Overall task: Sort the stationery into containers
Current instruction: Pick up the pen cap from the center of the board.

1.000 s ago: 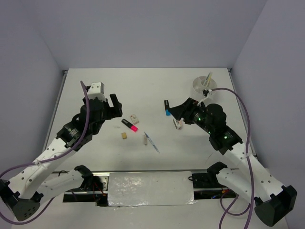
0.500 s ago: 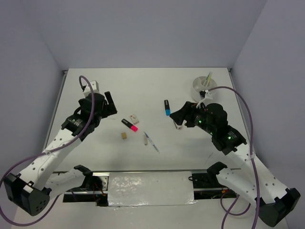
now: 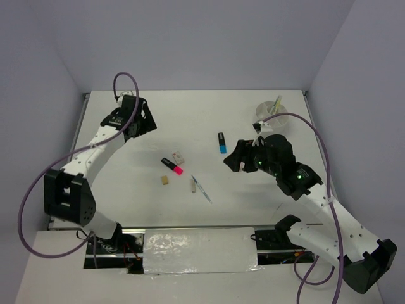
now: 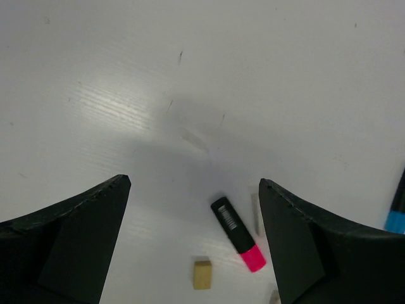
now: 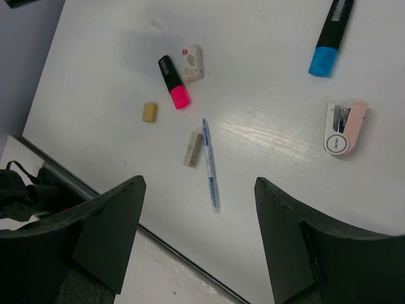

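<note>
Loose stationery: seven pieces flat on the white table (image 3: 190, 114), all below the raised right pincer (image 5: 199, 182).
Toward its left-hand finger: short pink-and-black highlighter (image 5: 173, 90), white wrapped eraser (image 5: 192, 63), tan block eraser (image 5: 149, 112).
Under the gap between its fingers: pale beige eraser (image 5: 193, 149) just beside a thin blue pen (image 5: 209, 163).
Beyond its right-hand finger: blue-and-black highlighter (image 5: 329, 39), pink-and-white stapler-like piece (image 5: 342, 128).
Container: round white bowl (image 3: 260, 114) behind the right pincer, at the table's far right, with a thin yellow stick (image 3: 277, 102) leaning inside; dividers not discernible.
Right pincer: released, fingers spread wide, nothing between them.
Left pincer (image 4: 193, 182): released and empty too, high over bare table, well apart from the pink-and-black highlighter ahead of it.
Change: within the last second, left pincer pulled back from beside the pink-and-black highlighter toward the far-left corner; right pincer shifted slightly, stapler-like piece left lying.
Meaning: probably a pause between picks; nothing in transit, seven pieces still to sort.
Count: two highlighters, three erasers, one pen, one stapler-like piece, one yellow stick, one bowl.
</note>
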{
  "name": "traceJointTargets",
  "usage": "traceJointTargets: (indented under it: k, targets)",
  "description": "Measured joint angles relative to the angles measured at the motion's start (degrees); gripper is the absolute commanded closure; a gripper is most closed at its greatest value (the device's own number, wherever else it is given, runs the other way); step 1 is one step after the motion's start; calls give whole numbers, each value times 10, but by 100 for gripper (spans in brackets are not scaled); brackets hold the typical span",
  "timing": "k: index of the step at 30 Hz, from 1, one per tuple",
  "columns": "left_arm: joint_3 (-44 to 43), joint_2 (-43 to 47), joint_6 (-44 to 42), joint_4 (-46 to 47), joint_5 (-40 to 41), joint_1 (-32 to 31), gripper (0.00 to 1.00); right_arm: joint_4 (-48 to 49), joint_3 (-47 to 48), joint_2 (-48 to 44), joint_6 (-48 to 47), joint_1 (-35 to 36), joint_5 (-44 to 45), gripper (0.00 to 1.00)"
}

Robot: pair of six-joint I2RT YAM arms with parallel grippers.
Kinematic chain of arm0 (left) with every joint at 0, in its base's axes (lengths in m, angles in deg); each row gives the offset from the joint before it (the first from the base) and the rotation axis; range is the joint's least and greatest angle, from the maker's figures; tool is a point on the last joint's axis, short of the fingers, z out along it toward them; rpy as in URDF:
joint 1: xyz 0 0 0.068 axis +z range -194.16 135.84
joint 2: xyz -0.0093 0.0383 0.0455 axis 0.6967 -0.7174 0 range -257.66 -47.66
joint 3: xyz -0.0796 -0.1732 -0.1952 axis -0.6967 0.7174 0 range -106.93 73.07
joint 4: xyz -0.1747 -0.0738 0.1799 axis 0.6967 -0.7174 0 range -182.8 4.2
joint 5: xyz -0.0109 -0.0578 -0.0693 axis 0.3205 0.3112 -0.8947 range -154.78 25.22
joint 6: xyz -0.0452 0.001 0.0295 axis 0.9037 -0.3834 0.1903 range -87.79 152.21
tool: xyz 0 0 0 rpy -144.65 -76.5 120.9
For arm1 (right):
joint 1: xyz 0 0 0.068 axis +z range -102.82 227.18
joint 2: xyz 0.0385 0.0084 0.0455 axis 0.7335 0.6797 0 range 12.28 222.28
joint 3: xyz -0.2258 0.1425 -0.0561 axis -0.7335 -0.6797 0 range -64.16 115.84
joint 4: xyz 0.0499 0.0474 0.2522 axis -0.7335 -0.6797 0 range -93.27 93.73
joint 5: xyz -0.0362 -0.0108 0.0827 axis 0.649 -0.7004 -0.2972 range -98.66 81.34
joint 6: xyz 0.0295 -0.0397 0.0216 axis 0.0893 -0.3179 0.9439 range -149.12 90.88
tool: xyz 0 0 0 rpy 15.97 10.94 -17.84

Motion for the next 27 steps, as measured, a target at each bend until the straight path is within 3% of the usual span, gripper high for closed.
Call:
traceJointTargets:
  k: [3, 14, 20, 27]
  targets:
    - [-74, -68, 55, -31, 8, 9, 13, 4, -4, 0, -2, 0, 0, 23]
    - [-331, -330, 327, -206, 55, -14, 23, 19, -27, -14, -1, 2, -9, 23]
    - [-373, -390, 393, -265, 69, -25, 26, 30, -36, -30, -1, 3, -13, 23]
    - [-379, -417, 423, -270, 74, -19, 28, 37, -47, -32, -1, 3, -22, 24]
